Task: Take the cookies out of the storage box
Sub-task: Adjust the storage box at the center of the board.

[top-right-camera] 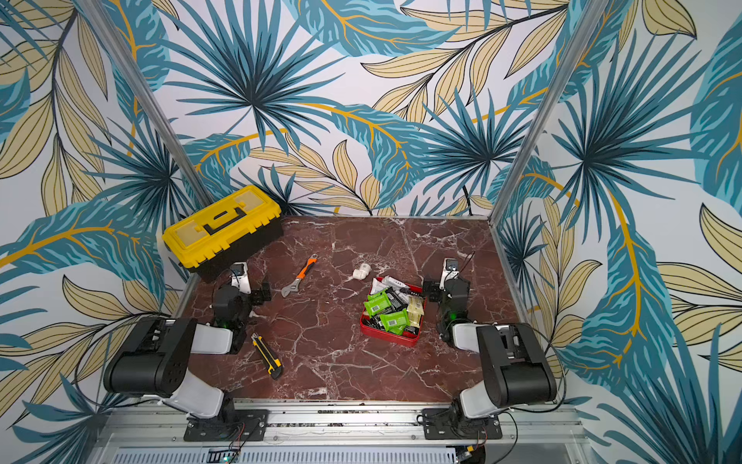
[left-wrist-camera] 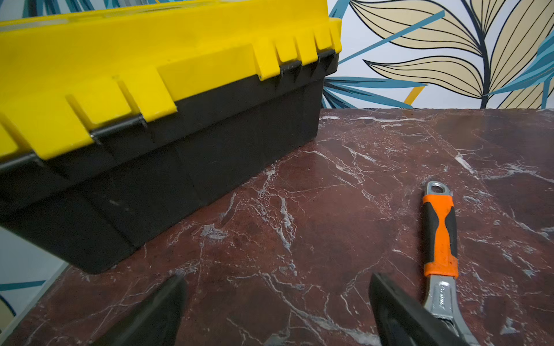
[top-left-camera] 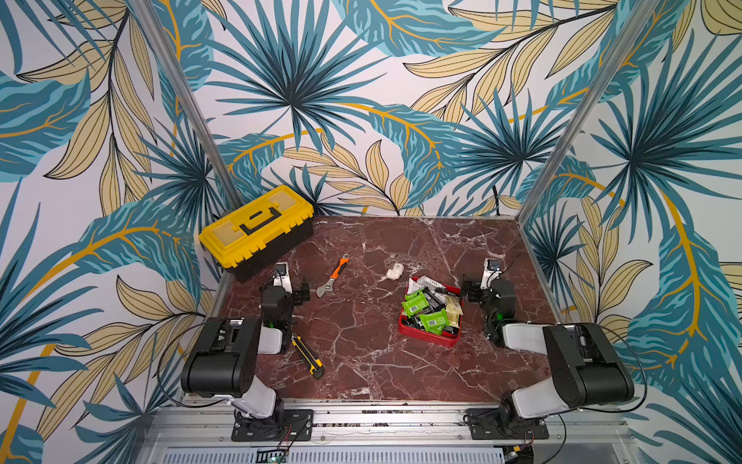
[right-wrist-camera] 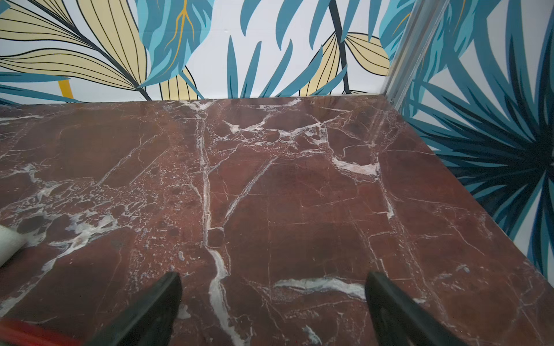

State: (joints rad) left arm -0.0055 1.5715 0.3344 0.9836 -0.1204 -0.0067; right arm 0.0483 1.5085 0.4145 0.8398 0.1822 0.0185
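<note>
The storage box is a shallow red box right of the table's middle. It is heaped with cookies in green, black, cream and white wrappers. My right gripper hovers just right of the box's far corner. It is open and empty over bare marble, and a red edge of the storage box shows beside it. My left gripper stands open and empty at the table's left, far from the box.
A yellow-lidded black toolbox fills the back left corner. An orange-handled wrench lies beside the left gripper. A yellow-black utility knife lies front left. A small white fitting sits behind the box. Patterned walls enclose the table.
</note>
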